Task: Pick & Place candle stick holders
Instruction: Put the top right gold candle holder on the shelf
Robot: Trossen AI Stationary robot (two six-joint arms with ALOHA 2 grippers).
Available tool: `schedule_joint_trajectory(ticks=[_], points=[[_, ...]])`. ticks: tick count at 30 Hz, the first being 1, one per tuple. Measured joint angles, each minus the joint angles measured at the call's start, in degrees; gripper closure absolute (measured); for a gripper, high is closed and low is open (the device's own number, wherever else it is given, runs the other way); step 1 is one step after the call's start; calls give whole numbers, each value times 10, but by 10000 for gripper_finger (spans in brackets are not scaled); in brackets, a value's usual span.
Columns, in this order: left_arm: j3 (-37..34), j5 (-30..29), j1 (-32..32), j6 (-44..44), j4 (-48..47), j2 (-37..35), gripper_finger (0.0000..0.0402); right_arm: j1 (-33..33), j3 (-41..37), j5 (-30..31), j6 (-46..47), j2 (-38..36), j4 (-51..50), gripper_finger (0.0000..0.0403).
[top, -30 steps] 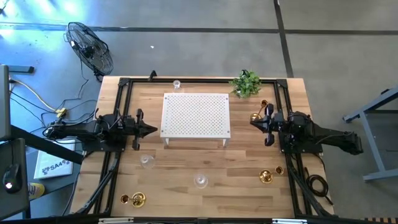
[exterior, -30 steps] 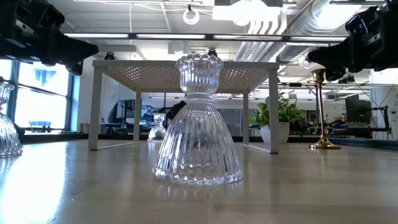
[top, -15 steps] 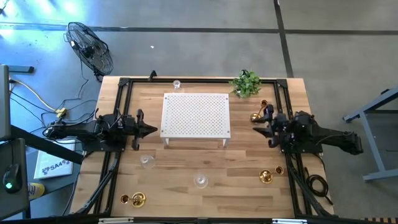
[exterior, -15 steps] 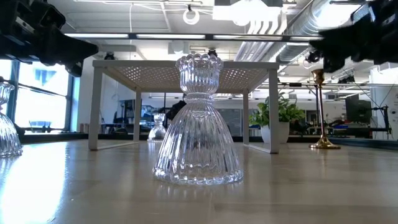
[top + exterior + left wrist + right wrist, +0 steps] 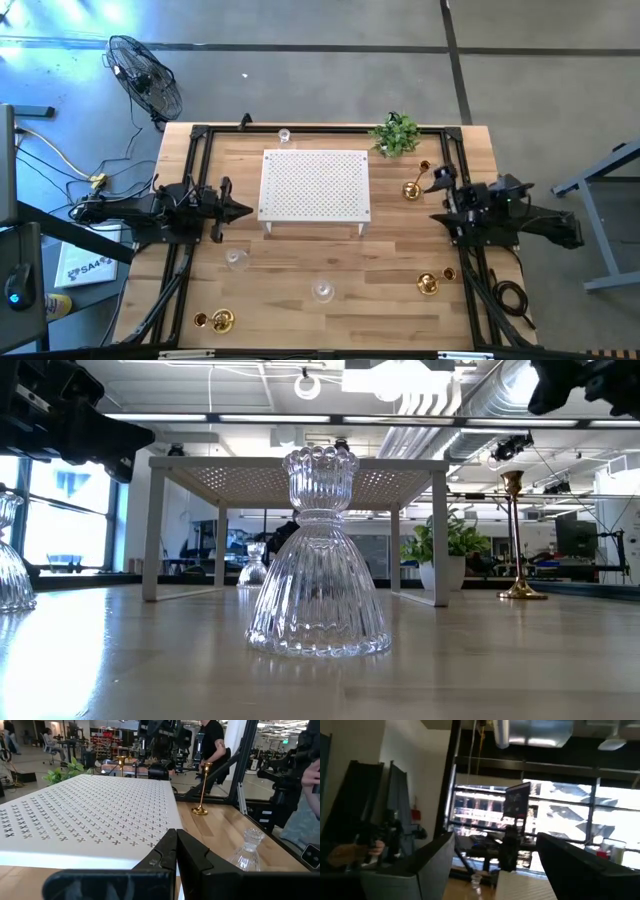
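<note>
Since a second ago my right gripper (image 5: 441, 181) has risen from beside the tall gold holder (image 5: 410, 188) and pulled back toward the right edge of the table (image 5: 300, 265) — its fingers (image 5: 437, 865) are now spread wide, with nothing between them. It hangs raised, just beside that holder but apart from it. The holder stands upright on the wood, right of the white platform (image 5: 315, 185) and below the plant (image 5: 396, 133) in the high view.

My left gripper (image 5: 240, 209) has not moved; it waits at the left side of the platform, with its fingers (image 5: 167, 855) pressed together and empty.

The other holders are spread over the table. One clear glass holder (image 5: 318, 555) stands at the front middle — it fills the low view. A second glass one (image 5: 236, 259) is to the front left, near my left gripper. A third small glass one (image 5: 285, 134) stands at the back edge, behind the platform. One gold holder (image 5: 428, 284) is at the front right, and another gold one (image 5: 222, 321) at the front left corner.

A person (image 5: 212, 742) in dark clothes stands in the room beyond the table.
</note>
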Motion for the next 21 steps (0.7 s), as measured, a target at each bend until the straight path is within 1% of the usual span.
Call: schedule_joint_trajectory(ticks=[4, 7, 12, 14, 16, 21], points=[[0, 0, 0, 0, -2, 0, 401, 0, 51, 53, -41, 5, -65, 128], [0, 1, 0, 1, -3, 0, 401, 0, 99, 102, -57, 24, -123, 128], [0, 1, 0, 0, -3, 0, 401, 0, 180, 203, -54, 77, -251, 128], [0, 1, 0, 0, -4, 0, 401, 0, 214, 234, -35, 100, -292, 128], [0, 1, 0, 0, -4, 0, 401, 0, 245, 244, -16, 121, -327, 128], [0, 1, 0, 0, -4, 0, 401, 0, 319, 241, 12, 160, -391, 128]])
